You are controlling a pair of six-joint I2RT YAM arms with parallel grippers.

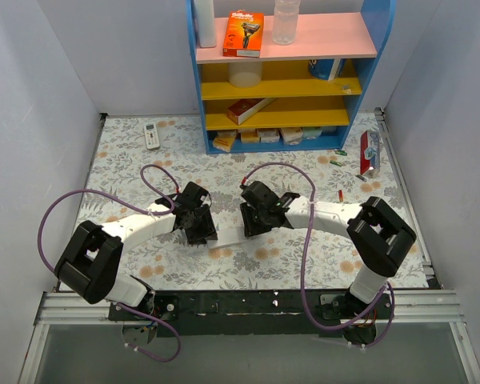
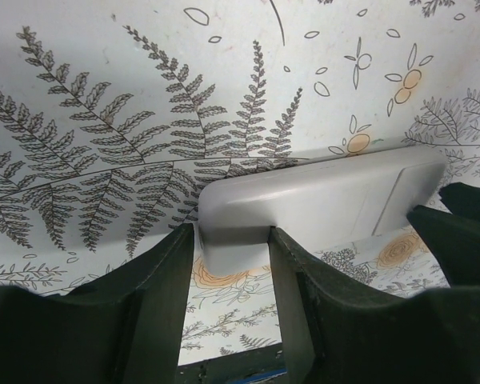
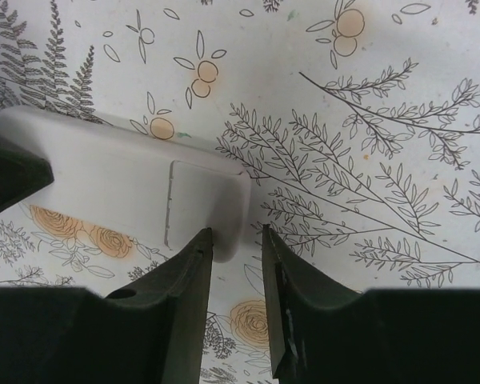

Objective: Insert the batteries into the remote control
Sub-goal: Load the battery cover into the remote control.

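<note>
Left gripper [image 2: 232,234] is clamped on one short end of the remote control [image 2: 320,200]. Right gripper [image 3: 236,234] is slightly apart around the other end's corner, one finger [image 3: 184,304] touching it and a slim gap at the other. The remote spans between them mid-table over the floral cloth [image 3: 368,80]: smooth white plastic bar, rounded corners, rectangular cover seam at the right gripper's end.

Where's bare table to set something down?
Crowded: centre, where the left gripper and right gripper meet on the long remote; small bits by the shelf's right end. Free: cloth between the small remote and left arm; the band behind the grippers to the shelf; the near strip between both arms.
</note>
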